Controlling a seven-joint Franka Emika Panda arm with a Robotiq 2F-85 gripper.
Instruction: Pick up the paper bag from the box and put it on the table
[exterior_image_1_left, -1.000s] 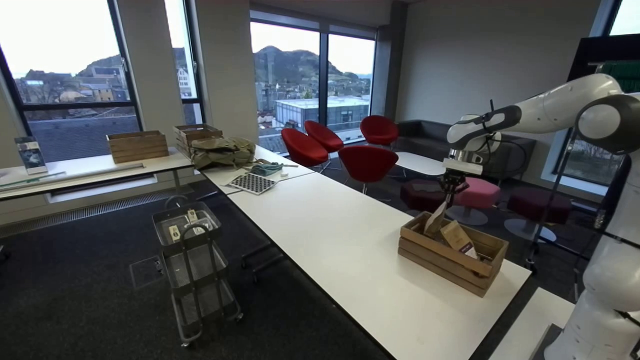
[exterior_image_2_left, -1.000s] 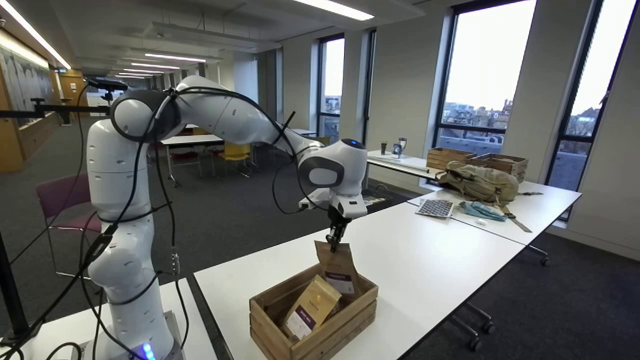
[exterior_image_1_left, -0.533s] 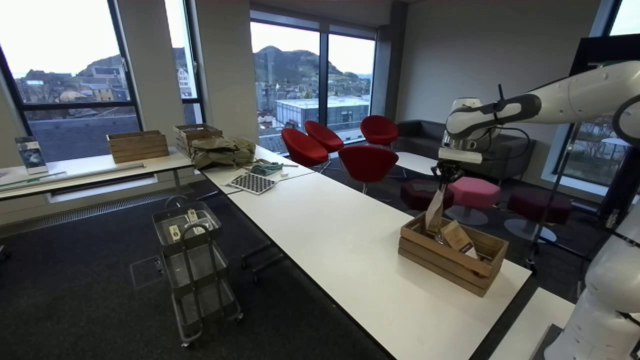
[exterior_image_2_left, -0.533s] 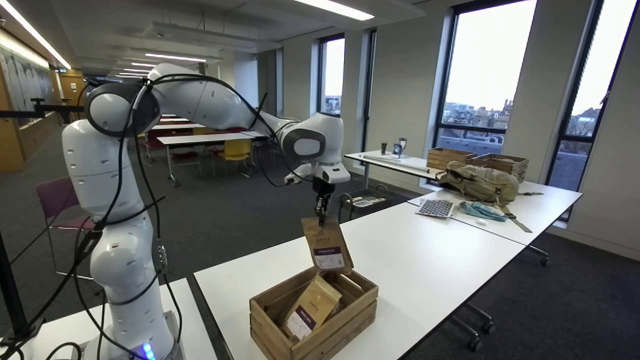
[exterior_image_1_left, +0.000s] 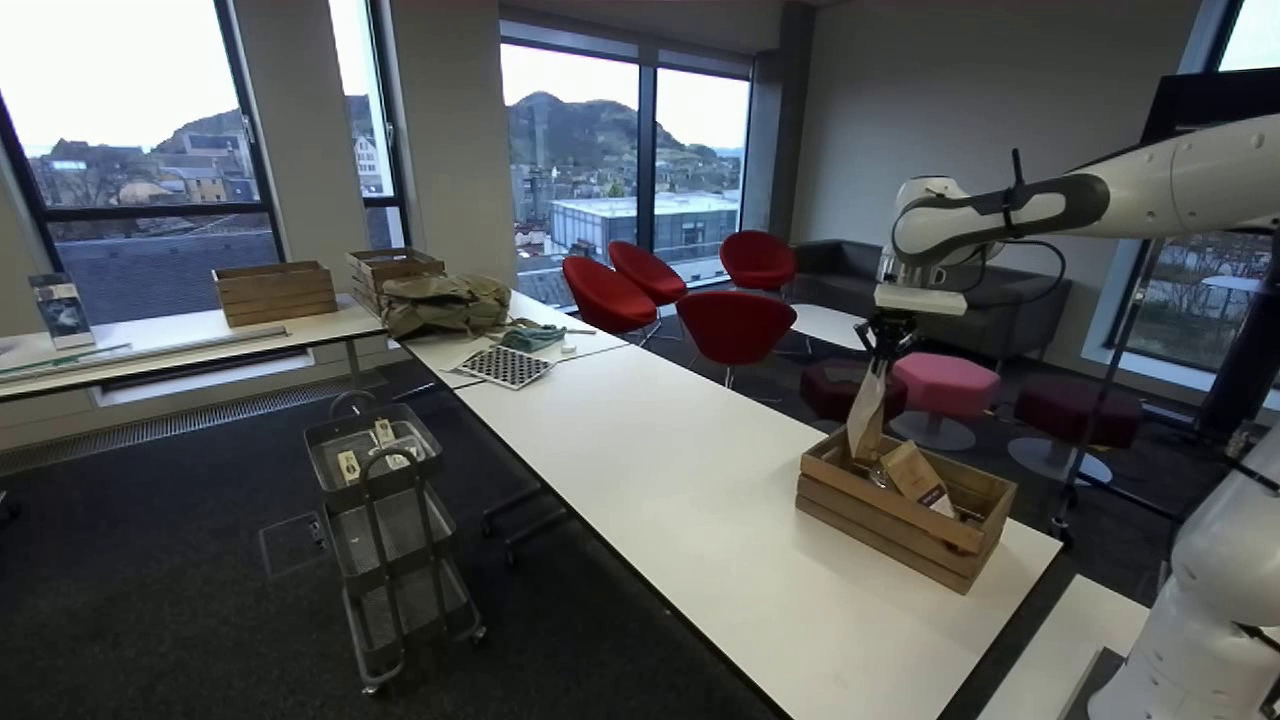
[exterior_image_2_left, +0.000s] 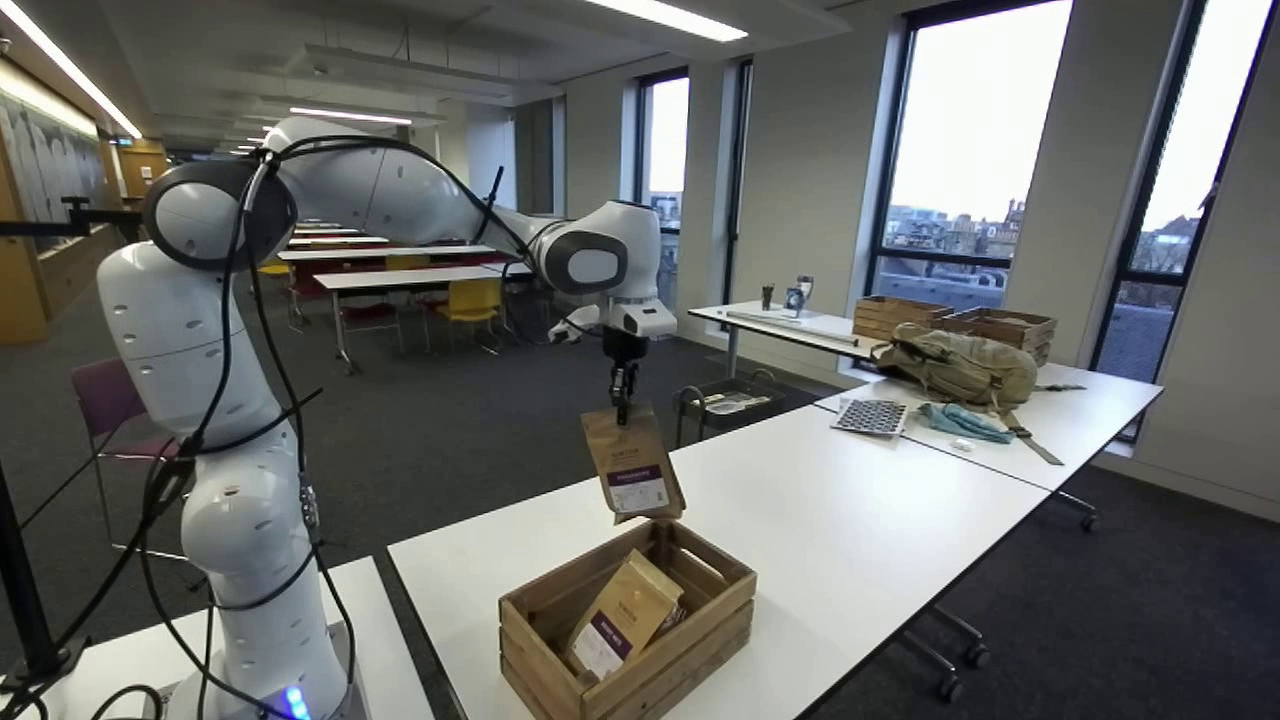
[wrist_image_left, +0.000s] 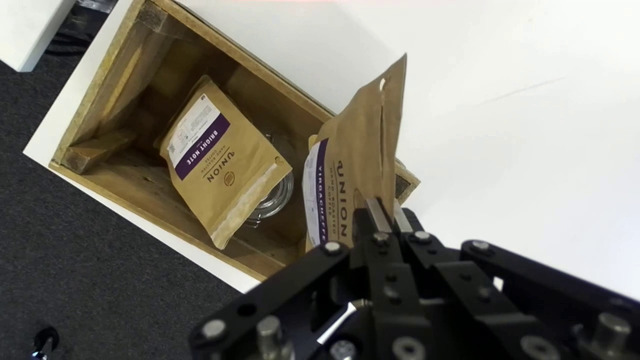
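The gripper (wrist_image_left: 390, 214) is closed on the top flap of the paper bag (exterior_image_2_left: 632, 468), its jaws drawn together with only thin paper between them. That hold makes sense: the contents probably sit low, leaving an upper edge flat enough to pinch, so the bag dangles slightly tilted beneath the grip. In an exterior view it hangs at the far end of the box (exterior_image_2_left: 690, 642); whether its lower edge wholly clears the rim I cannot tell. Nearer, a second bag (wrist_image_left: 220, 160) lies slanted inside, its top overlapping a glass jar (wrist_image_left: 278, 196) that likely props it up. Lifting straight up before any sideways travel seems wise, since the bag's bottom could snag on the wall; the tabletop (exterior_image_2_left: 850, 520) to the right of the box would then suit for setting it down.
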